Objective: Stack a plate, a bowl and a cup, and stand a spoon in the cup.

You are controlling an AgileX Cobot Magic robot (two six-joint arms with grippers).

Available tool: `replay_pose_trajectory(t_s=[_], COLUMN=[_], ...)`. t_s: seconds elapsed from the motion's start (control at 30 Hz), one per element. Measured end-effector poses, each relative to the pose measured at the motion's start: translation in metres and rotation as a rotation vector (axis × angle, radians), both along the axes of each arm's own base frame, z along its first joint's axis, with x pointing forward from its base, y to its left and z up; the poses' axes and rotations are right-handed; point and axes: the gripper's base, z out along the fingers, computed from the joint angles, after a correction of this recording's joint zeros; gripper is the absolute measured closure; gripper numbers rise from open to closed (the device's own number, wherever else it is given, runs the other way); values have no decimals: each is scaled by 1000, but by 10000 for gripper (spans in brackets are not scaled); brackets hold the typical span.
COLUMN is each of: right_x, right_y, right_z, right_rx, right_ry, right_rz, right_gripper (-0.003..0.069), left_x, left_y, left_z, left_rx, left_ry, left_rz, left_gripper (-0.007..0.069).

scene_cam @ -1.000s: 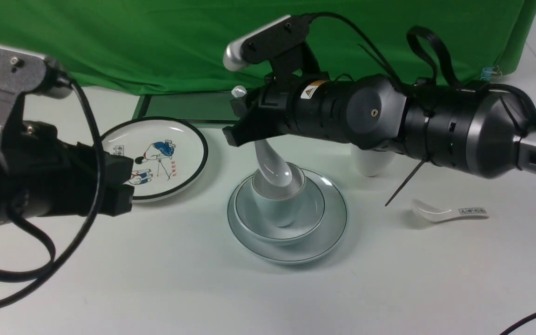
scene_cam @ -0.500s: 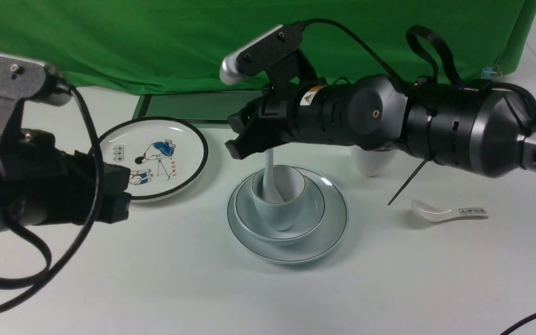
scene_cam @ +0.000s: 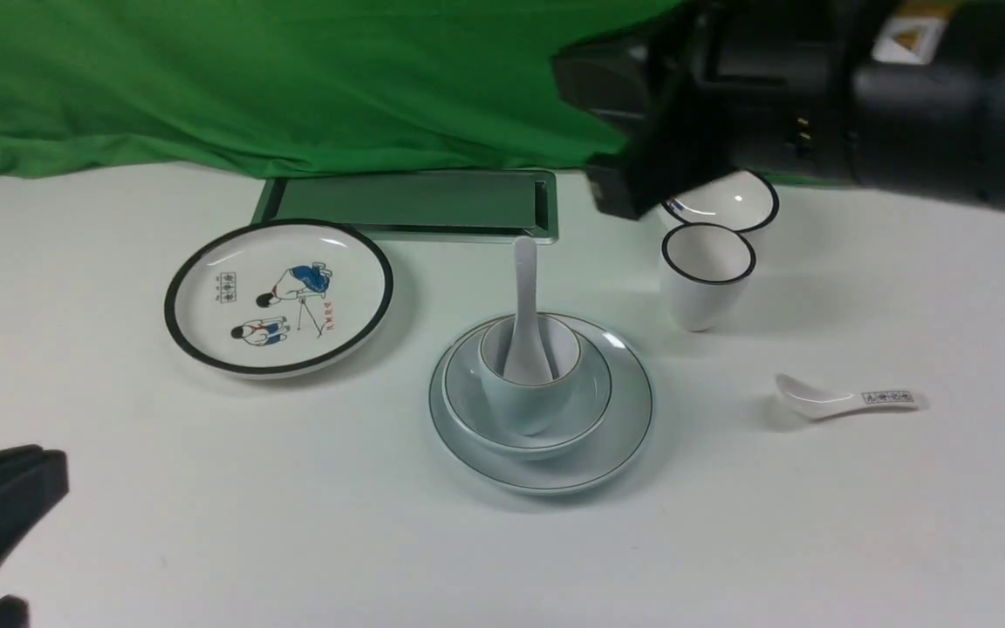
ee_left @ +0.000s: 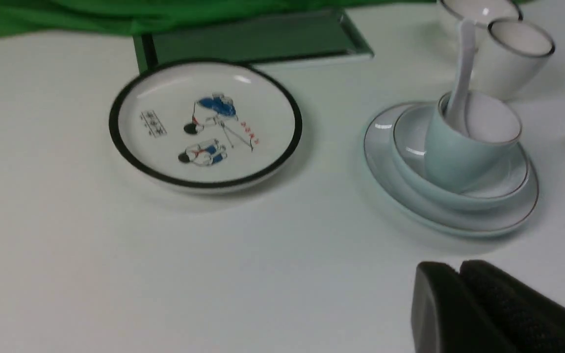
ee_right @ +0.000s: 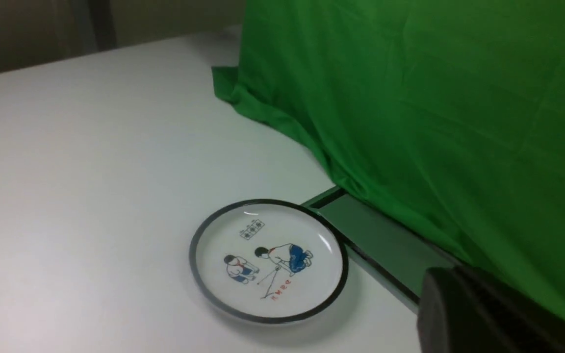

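The plain plate (scene_cam: 546, 475) lies mid-table with the plain bowl (scene_cam: 591, 391) in it and the small cup (scene_cam: 522, 410) in the bowl. The white spoon (scene_cam: 524, 288) stands in the cup, its handle leaning on the far rim and nothing holding it. The left wrist view shows the same stack: plate (ee_left: 459, 226), bowl (ee_left: 505, 180), cup (ee_left: 451, 162), spoon (ee_left: 464, 59). My left gripper (scene_cam: 36, 480) is well above the table at the near left, shut and empty (ee_left: 459, 268). High at the back right, my right gripper (scene_cam: 616, 192) is also shut and empty (ee_right: 451, 274).
A black-rimmed cartoon plate (scene_cam: 354, 288) lies at the left. At the back right a black-rimmed cup (scene_cam: 703, 292) stands in front of a black-rimmed bowl (scene_cam: 734, 202). A printed spoon (scene_cam: 851, 401) lies right of the stack. A green panel (scene_cam: 415, 201) and green cloth (scene_cam: 293, 78) close the back.
My right gripper has let go of the spoon, which now stands in the cup, and has risen away to the back right. My left arm has drawn back to the near left.
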Motion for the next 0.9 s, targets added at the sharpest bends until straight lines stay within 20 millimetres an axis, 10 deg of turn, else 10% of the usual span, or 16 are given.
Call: replay_pose_trajectory(t_s=[0.37,0.9], right_x=[-92,-110], right_y=[-82,-97], right_z=[-25,-29], right_rx=[125,155], right_ry=[-161,-196], right_rz=[-71,-72], right_gripper=[626,574], left_x=[-15,-15], left_y=[5,5], left_z=[5,5], left_rx=[-26,-17], left_ry=[-91,-98], left_rz=[-1,-4], left_gripper=[661,659])
